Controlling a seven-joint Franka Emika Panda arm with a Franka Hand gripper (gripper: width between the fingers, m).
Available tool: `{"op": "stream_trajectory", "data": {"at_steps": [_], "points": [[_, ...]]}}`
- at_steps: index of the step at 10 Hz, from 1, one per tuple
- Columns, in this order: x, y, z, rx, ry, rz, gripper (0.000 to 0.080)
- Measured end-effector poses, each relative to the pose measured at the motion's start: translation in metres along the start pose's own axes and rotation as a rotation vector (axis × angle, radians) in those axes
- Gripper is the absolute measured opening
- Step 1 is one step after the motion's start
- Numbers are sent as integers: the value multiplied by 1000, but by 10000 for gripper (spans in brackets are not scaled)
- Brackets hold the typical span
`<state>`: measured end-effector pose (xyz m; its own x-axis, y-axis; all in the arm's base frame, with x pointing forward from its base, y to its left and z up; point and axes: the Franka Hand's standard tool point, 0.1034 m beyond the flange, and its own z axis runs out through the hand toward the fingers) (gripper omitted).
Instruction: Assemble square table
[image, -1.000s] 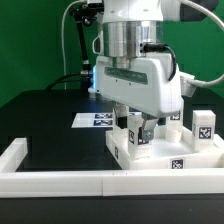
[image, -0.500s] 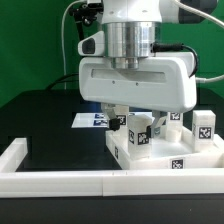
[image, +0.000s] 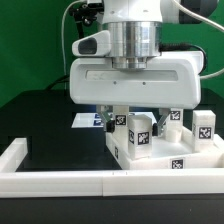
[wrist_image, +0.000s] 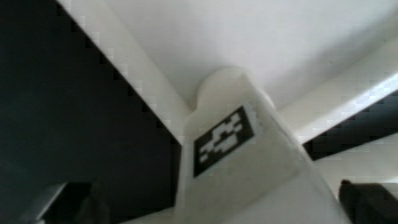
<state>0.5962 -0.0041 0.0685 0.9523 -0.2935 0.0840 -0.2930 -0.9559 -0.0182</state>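
Note:
The white square slab (image: 200, 158) lies on the exterior view's right of the black table, with a tag on its front edge. A white tagged leg (image: 140, 133) stands on it, directly under the hand. My gripper (image: 140, 120) is open, with one finger on each side of this leg. In the wrist view the leg (wrist_image: 240, 150) and its tag run between the two dark fingertips (wrist_image: 63, 205), with a dark gap showing beside it, and the gripper (wrist_image: 222, 208) straddles it. The slab (wrist_image: 231, 40) lies behind. Two more legs (image: 205, 125) (image: 172, 118) stand further to the right.
The low white border wall (image: 60, 182) runs along the front and up the exterior view's left side. The marker board (image: 88, 120) lies flat on the black table behind the slab. A green backdrop and cables stand at the back.
The hand has turned about its vertical axis, so its broad face now looks at the camera. The leg under it has stayed in place with its tag facing the same way.

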Motion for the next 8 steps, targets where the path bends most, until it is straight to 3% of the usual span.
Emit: {"op": "stream_trajectory", "data": {"at_steps": [8], "points": [[0,-7,-1,-35,0,-492,649]]}}
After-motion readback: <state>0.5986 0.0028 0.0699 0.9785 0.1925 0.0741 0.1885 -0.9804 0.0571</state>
